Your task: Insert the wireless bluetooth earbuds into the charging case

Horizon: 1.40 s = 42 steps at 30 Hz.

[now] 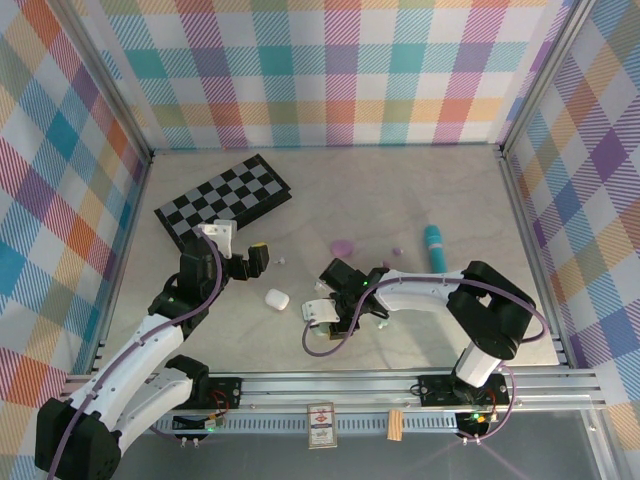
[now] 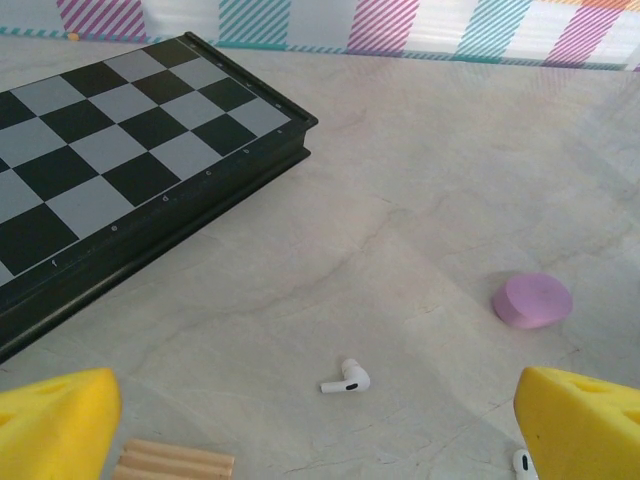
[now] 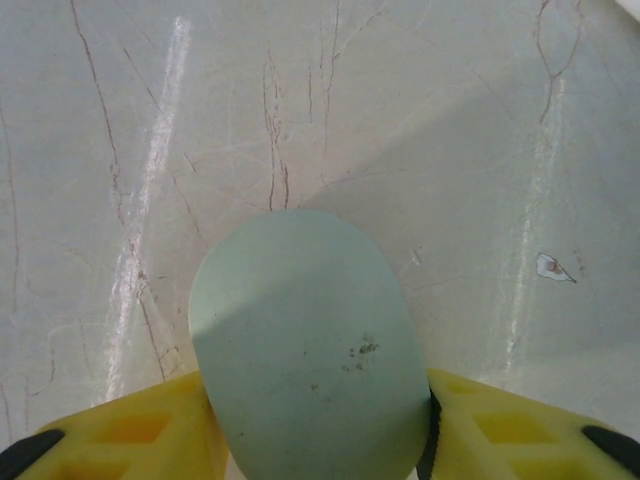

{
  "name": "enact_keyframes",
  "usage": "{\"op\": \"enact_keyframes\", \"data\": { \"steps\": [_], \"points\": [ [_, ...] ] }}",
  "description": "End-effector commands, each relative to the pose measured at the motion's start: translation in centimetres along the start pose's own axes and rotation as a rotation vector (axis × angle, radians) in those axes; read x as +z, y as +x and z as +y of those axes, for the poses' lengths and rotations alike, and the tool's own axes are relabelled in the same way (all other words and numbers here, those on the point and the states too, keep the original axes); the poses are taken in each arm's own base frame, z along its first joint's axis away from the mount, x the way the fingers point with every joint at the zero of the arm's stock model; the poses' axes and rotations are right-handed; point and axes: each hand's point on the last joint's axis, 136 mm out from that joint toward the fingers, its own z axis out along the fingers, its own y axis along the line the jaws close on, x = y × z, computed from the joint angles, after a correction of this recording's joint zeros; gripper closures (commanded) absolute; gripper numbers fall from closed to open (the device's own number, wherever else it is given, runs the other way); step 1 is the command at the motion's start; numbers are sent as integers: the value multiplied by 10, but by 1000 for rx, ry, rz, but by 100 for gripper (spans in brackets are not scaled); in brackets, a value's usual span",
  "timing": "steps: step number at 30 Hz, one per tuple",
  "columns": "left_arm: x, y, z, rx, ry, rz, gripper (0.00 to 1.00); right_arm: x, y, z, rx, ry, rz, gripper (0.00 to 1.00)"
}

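Walls [image 1: 330, 70] of pastel plaid enclose a veined, marble-look tabletop [image 1: 400, 190], a chessboard [image 1: 225, 200] at far left. The left gripper [image 1: 252, 262] gapes wide near a white earbud [image 2: 347, 378]; the right gripper [image 3: 315, 430] clamps a mint-green charging case [image 3: 300, 340].

The left arm [image 1: 150, 340] stretches forward, and the left gripper [image 2: 320, 425] hangs with its yellow fingers [image 2: 60, 425] spread wide. The right arm [image 1: 420, 290] folds at the elbow and reaches sideways. The right gripper [image 3: 320, 430] presses both fingers against a mint green case [image 3: 305, 340] held between them.
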Motion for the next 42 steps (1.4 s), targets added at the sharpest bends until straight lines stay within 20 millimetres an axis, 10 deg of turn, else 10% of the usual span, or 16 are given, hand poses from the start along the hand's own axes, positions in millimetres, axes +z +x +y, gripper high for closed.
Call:
{"op": "enact_keyframes", "data": {
  "steps": [1, 13, 29, 42],
  "points": [
    [-2, 4, 0, -10, 0, 4, 0, -1, -12, 0, -14, -9, -41, 54],
    [5, 0, -22, 67, 88, 12, 0, -55, -28, -20, 160, 49, -230, 57],
    [-63, 2, -176, 532, 844, -101, 0, -187, -29, -43, 327, 113, -386, 63],
    [-81, -7, -219, 541, 1053, -210, 22, -226, -72, -42, 265, 40, -547, 64]
  ]
}}
